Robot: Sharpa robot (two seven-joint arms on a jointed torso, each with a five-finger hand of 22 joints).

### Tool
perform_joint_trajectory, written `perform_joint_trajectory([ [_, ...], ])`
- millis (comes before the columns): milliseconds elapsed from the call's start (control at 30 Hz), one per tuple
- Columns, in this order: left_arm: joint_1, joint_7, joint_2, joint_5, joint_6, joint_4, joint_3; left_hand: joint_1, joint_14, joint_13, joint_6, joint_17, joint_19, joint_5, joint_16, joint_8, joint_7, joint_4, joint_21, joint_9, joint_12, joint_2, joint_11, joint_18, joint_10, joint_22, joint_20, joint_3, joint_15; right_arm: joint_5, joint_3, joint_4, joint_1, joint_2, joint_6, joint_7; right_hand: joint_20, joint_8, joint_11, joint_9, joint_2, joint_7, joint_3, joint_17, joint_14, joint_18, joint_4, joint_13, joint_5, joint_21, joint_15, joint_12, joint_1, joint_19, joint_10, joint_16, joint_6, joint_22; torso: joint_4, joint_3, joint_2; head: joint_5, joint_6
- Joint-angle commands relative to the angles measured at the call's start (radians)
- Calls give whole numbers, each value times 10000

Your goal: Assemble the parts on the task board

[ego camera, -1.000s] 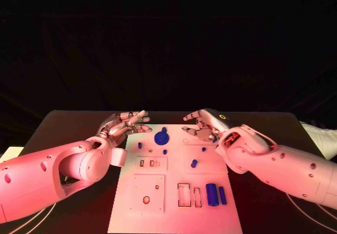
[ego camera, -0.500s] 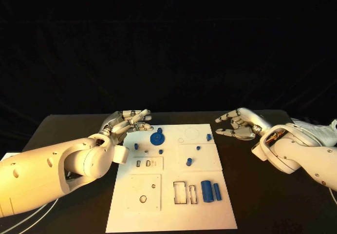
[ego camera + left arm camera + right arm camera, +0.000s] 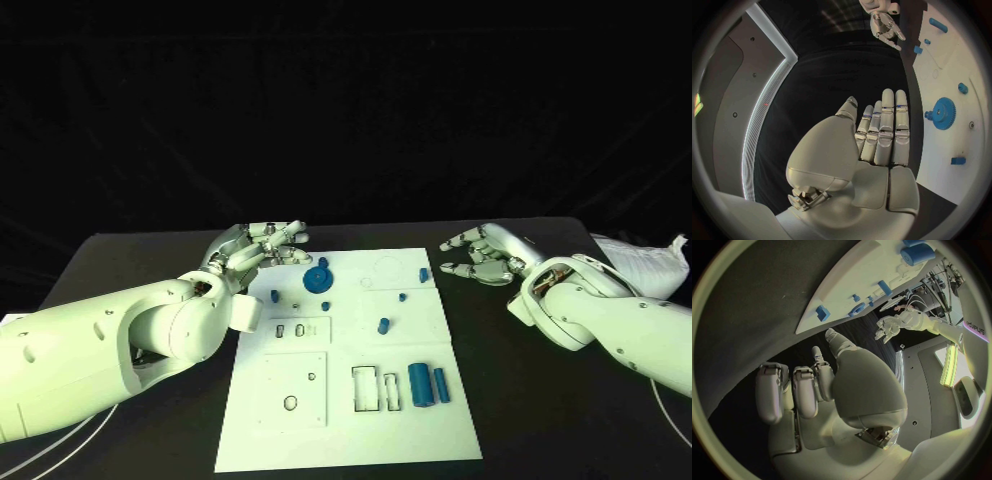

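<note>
Two hands flank the far end of the task board, and neither holds a thing. From the head view the white board lies lengthways down the middle of the black worktop. The left hand hovers just off its far left corner; the right hand sits off the far right edge, over bare worktop and clear of the board.

On the board, the blue gear stands near the far left corner with small blue pegs scattered round it: one to its left, one on the far right edge, one mid-board. Toward the near right lie two blue cylinders side by side, the fatter one left of the thinner, beside two outlined rectangular slots.

Over to the left wrist view: its fingers are straight and pressed close side by side, the thumb a little apart, the palm empty. That view also shows the gear's teeth plainly, which the head view blurs.

The right wrist view shows its fingers curled loosely forward with gaps between them, nothing in them, over dark worktop. It looks at the board from the right edge, with blue pegs standing proud of the surface, and the left hand beyond the board with fingers apart.
</note>
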Motion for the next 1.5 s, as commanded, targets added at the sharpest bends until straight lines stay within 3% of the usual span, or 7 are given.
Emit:
perform_joint_trajectory([
  [33,-5,92,9,-68,151,24,2,80,-60,-14,3,9,-29,-5,-35,-34,49,-67,-33,-17,-65,-15,3,110,-66,-15,7,-11,-20,-275,1,-79,-36,102,-209,-304,23,-36,-26,-8,-1,37,22,1884,876,-108,-71,1274,-16,35,19,42,127,91,101,32,21,141,52,-17,24,-25,-9],
  [133,-6,87,15,-67,166,27,2,80,-60,-14,3,9,-29,-5,-35,-34,49,-67,-33,-17,-65,-15,3,110,-66,-15,7,-11,-20,-446,0,-62,-72,172,-198,-425,24,-13,-26,0,54,35,41,1880,875,-106,-102,1259,-23,32,20,17,160,88,89,30,68,134,63,-2,33,-3,-16],
  [233,-6,86,26,-66,171,34,2,64,-67,-17,-19,24,-35,-9,-47,-41,70,-67,-37,-20,-69,-23,18,108,-89,-18,12,-12,-10,-550,0,-71,-101,241,-116,-530,24,-13,-26,0,54,35,41,1880,875,-106,-102,1259,-23,32,20,17,160,88,89,30,68,134,82,-15,44,-27,-10],
  [633,-6,82,38,-65,182,38,2,63,-67,-17,-21,24,-35,-9,-47,-41,72,-67,-37,-21,-69,-23,19,108,-90,-18,12,-12,-10,-682,0,-38,-184,379,708,-597,25,-6,-28,2,63,34,45,1886,876,-103,-137,1251,-26,25,19,3,188,81,82,32,87,119,54,6,35,32,-38],
  [1100,-6,75,50,-65,201,37,2,63,-67,-17,-21,24,-35,-9,-47,-41,72,-67,-37,-21,-69,-23,19,108,-90,-18,12,-12,-10,-788,-1,-434,-235,693,695,-788,24,10,-31,9,111,32,58,1914,882,-108,-159,1272,6,38,18,30,201,91,99,46,133,146,60,20,54,43,-23],
  [1333,-6,48,46,-65,268,22,2,60,-68,-18,-29,32,-37,-9,-52,-42,77,-70,-38,-21,-69,-24,24,107,-99,-19,14,-10,-6,-612,-4,-679,-237,827,775,-852,24,11,-31,10,117,32,61,1917,883,-108,-161,1276,10,39,18,35,201,92,102,47,136,147,87,3,51,19,20],
  [1500,-6,36,30,-65,280,32,2,57,-70,-18,-39,40,-39,-9,-57,-43,82,-73,-39,-22,-69,-25,29,107,-108,-20,17,-7,-2,-438,-6,-750,-230,912,893,-867,24,15,-30,12,141,31,66,1923,884,-111,-160,1287,22,45,17,50,195,97,111,50,152,161,59,12,63,71,17],
])
